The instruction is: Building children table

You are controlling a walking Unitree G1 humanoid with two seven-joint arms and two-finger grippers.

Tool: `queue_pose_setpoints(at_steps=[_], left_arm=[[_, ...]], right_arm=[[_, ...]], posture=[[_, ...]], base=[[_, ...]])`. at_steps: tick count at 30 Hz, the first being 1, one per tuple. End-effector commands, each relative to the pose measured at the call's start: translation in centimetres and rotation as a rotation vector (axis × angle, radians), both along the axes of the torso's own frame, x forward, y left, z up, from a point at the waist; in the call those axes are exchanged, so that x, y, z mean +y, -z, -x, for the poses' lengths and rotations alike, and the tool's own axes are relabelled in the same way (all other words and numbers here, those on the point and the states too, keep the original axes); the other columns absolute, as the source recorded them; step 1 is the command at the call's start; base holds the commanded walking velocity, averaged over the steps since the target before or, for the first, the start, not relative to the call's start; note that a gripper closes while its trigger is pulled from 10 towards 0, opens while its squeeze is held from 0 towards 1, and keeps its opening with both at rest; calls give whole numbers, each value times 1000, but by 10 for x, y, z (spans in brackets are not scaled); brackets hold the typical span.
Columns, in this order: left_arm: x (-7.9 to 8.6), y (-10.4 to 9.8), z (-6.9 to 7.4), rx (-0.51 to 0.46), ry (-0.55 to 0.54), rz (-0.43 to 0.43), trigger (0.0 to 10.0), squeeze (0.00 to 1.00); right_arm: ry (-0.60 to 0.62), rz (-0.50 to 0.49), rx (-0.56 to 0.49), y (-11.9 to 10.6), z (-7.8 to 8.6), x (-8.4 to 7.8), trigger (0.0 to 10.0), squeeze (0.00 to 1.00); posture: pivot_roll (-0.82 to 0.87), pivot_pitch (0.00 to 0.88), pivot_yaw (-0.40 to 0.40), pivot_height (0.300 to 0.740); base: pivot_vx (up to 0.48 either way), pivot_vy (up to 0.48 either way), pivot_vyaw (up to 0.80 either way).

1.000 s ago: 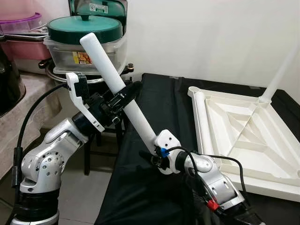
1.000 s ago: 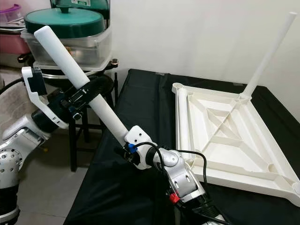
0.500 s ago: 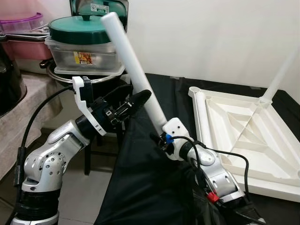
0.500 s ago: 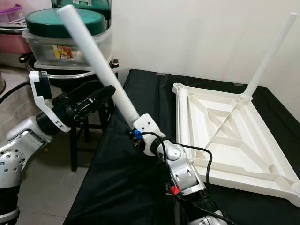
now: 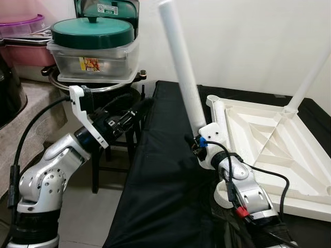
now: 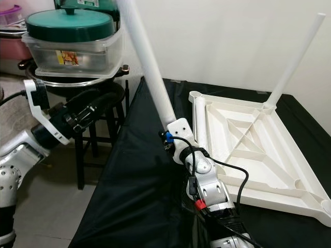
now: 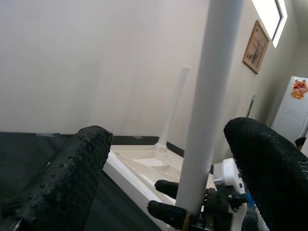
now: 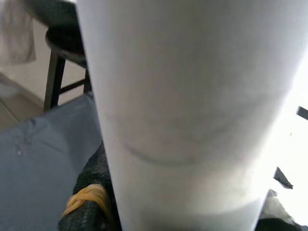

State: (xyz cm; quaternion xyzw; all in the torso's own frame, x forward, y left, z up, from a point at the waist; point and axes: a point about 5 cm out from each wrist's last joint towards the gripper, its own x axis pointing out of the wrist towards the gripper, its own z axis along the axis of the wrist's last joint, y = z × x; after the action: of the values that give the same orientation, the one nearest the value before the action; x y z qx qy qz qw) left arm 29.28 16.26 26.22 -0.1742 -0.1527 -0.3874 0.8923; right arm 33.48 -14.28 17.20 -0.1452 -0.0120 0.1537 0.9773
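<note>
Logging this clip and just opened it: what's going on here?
The right gripper holds a white table leg by its lower end, nearly upright, beside the upside-down white tabletop on the black cloth. One leg already stands in the far corner. The left gripper is open and off the leg.

Green-lidded pot [image 5: 93,32] sits in a clear plastic container [image 5: 93,64] on a black stool [image 6: 111,111]. Black cloth [image 5: 165,170] covers the bench.

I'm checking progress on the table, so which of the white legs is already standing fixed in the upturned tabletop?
The thin-looking leg at the far right corner of the tabletop. The second leg lies flat along the left rim; the third is held by the right pincer.
</note>
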Motion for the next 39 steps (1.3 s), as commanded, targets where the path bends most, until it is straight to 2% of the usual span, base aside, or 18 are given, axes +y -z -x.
queue_pose_setpoints(at_steps=[1,6,12,17,22,39], left_arm=[[2,3,-1,5,-20,-11,10000,0],[4,6,-3,14,-38,-20,10000,0],[4,8,-3,18,-36,-24,10000,0],[3,4,-4,3,-34,-18,10000,0],[1,-4,-3,-26,-13,5,10000,0],[-7,-18,-1,-69,32,63,10000,0]], right_arm=[[15,-34,-39,-5,2,-3,0,0],[53,-88,-77,-10,2,-7,0,0],[34,-89,-81,-10,4,-4,0,0],[-75,-2,-48,1,10,10,0,0],[-112,69,5,12,12,13,0,0],[-186,118,38,19,14,21,0,0]], posture=[[53,0,-85,740],[50,0,-82,740],[50,0,-83,740],[52,0,-85,740],[55,0,-88,740],[57,0,-94,740]], base=[[0,0,0],[0,0,0],[0,0,0],[0,0,0],[0,0,0],[0,0,0]])
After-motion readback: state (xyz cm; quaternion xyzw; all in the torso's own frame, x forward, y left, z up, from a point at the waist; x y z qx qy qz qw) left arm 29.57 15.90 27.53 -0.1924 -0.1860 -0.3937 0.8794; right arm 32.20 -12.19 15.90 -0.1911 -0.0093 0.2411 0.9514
